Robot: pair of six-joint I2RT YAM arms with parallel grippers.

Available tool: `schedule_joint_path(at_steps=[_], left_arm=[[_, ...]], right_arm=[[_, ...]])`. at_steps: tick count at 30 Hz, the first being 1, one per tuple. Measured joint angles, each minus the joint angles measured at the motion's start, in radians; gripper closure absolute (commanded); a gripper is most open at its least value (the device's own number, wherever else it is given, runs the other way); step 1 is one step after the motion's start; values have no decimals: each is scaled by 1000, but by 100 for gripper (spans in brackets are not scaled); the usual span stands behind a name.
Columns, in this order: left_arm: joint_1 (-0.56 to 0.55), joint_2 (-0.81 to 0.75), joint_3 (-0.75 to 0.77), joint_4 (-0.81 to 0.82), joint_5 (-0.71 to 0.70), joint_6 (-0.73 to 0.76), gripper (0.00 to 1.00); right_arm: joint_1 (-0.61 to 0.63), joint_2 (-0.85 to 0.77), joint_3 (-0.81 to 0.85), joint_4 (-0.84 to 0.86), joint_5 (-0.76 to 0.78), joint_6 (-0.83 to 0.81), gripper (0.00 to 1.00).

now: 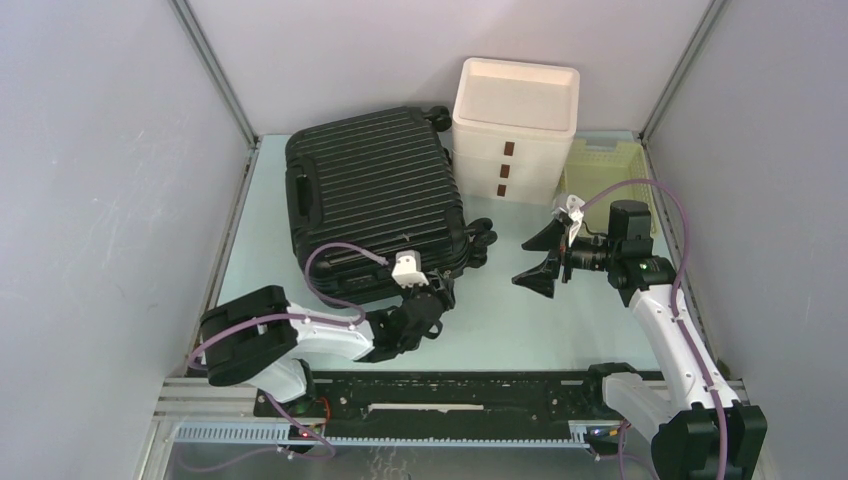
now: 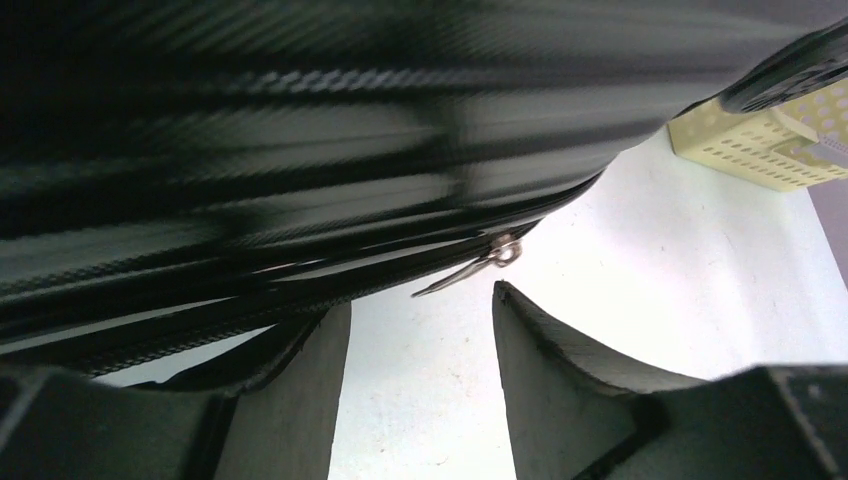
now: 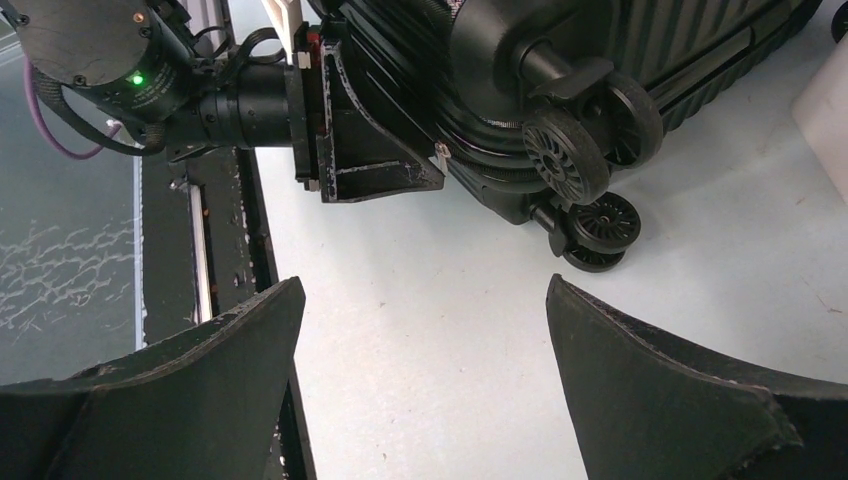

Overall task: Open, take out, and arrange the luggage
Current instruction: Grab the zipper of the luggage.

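The left gripper point(image 1: 432, 300) sits low at the near edge of the black suitcase point(image 1: 375, 195). Its two fingers point(image 2: 310, 380) are spread apart and hold nothing. A small silver zipper pull point(image 2: 470, 268) hangs from the suitcase edge just above the gap between them.

The right gripper point(image 1: 540, 262) hangs over the table point(image 1: 500, 330), also spread wide with nothing in it, pointing at the suitcase wheels point(image 3: 570, 155).

The suitcase lies flat and shut on the back left of the table. A white drawer box point(image 1: 515, 130) stands just beside it, with a yellow basket point(image 1: 610, 165) next to that.
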Motion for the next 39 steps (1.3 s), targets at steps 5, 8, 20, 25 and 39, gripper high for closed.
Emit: schedule_joint_path(at_steps=[5,8,20,25,39], left_arm=[[-23,-7,58,-96,-29,-2,40],[-35,-28,59,-121,-22,35,37],[-57,-283,-37,-169,123,103,1],[-50,-347,-53,-253,141,17,17],[-45,-50,289,-695,-9,-204,42]], right_arm=[[0,0,0,-2,2,-13,0],[0,0,0,-14,2,-40,0],[11,13,-17,-100,-71,-216,0],[10,13,-19,-98,-76,-217,0],[2,13,-19,-96,-75,-216,0]])
